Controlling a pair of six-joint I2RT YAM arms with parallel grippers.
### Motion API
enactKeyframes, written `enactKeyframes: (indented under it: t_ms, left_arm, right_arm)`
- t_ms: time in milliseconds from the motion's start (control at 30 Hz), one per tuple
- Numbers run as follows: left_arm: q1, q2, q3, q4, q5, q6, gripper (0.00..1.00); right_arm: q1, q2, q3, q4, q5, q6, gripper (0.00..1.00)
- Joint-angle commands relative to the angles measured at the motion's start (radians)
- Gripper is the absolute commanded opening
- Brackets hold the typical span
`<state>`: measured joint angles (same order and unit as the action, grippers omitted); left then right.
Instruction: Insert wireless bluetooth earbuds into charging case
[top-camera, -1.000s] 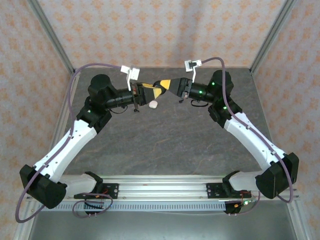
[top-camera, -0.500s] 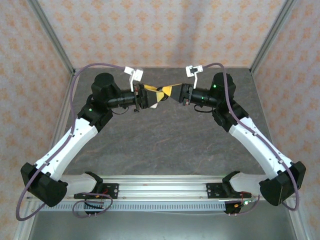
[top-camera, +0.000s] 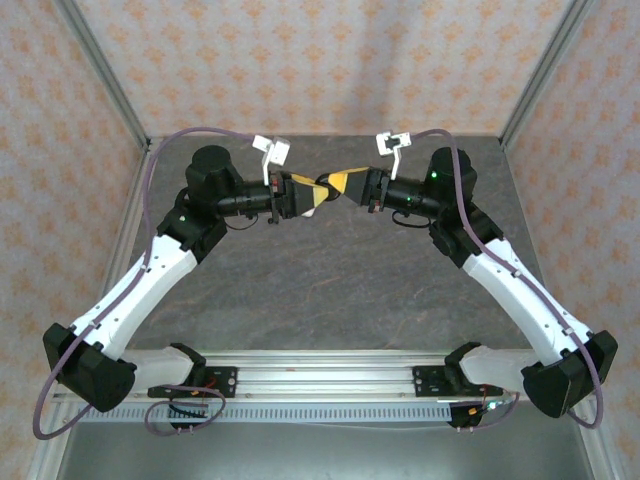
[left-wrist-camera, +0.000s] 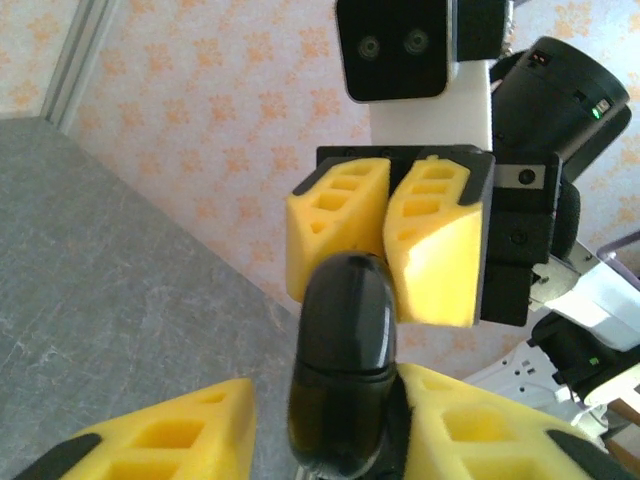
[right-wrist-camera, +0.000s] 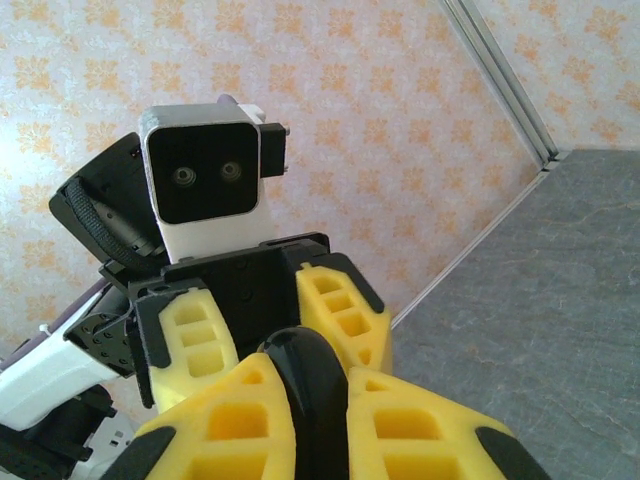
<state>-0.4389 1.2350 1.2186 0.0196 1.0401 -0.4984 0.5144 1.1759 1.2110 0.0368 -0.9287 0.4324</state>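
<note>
A: Top view, 6 o'clock first. Both arms rise from the near edge of the grey counter (top-camera: 330, 290) and meet toward 12 o'clock.

B: Charging case?

A: Black and glossy (left-wrist-camera: 343, 350), held in the air above the counter's 12 o'clock end. Left gripper (top-camera: 303, 196) is at its 9 o'clock, right gripper (top-camera: 338, 184) at its 3 o'clock.

B: Jaws?

A: Right jaws are clamped on one end. Left jaws bracket the other end, with a gap beside one finger (left-wrist-camera: 170, 440). I cannot tell whether they grip.
</note>
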Motion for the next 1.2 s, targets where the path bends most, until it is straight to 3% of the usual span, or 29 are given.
enactKeyframes:
  t_ms: [0,100,300,467,667,900,1167]
  left_arm:
    - [-0.013,0.013,0.024,0.023,0.032,0.008,0.33]
    - [-0.017,0.020,0.033,0.003,0.031,0.020,0.27]
    - [-0.019,0.022,0.046,-0.056,0.012,0.073,0.00]
    - [-0.018,-0.025,0.017,-0.102,-0.049,0.196,0.00]
    - [-0.021,-0.083,-0.032,-0.131,-0.048,0.359,0.00]
    - [-0.021,-0.147,-0.088,-0.147,-0.111,0.432,0.00]
    - [-0.020,-0.232,-0.158,-0.150,-0.279,0.464,0.00]
  right_arm:
    - [0.003,-0.023,0.025,0.038,0.009,-0.011,0.07]
    - [0.003,-0.021,0.025,0.039,0.012,-0.011,0.07]
    - [0.004,-0.013,0.027,0.033,0.016,-0.006,0.08]
    - [0.003,0.002,0.035,-0.008,0.040,-0.006,0.21]
    - [0.003,0.035,0.046,-0.071,0.057,-0.006,0.37]
    - [0.003,0.058,0.070,-0.161,0.077,-0.024,0.41]
    - [0.003,0.059,0.094,-0.202,0.104,-0.013,0.43]
